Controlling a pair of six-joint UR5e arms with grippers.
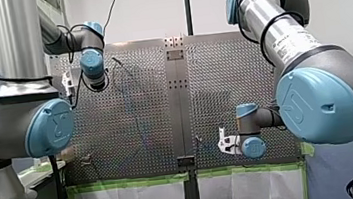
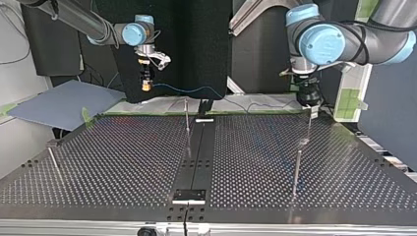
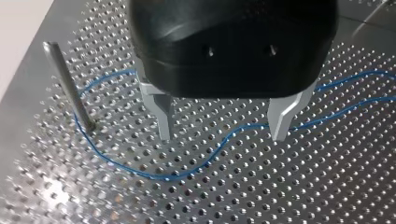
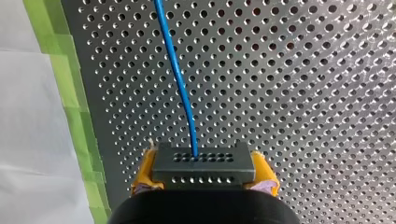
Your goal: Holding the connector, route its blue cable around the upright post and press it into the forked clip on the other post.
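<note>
Over the perforated counter (image 3: 289,191) the blue cable (image 4: 180,81) is lying slack, curling around the foot of the upright post (image 3: 70,88). A hard pull from the connector end could, I judge, be lifting that loop off the post's open top before it reaches the forked clip, which I cannot pick out here. My left claw (image 3: 222,123) is hovering just beside the post, metal fingers wide apart, straddling the cable and holding nothing, while my right claw (image 4: 204,176) is clamping its yellow pads on the black connector (image 4: 203,163), well apart from the post.
</note>
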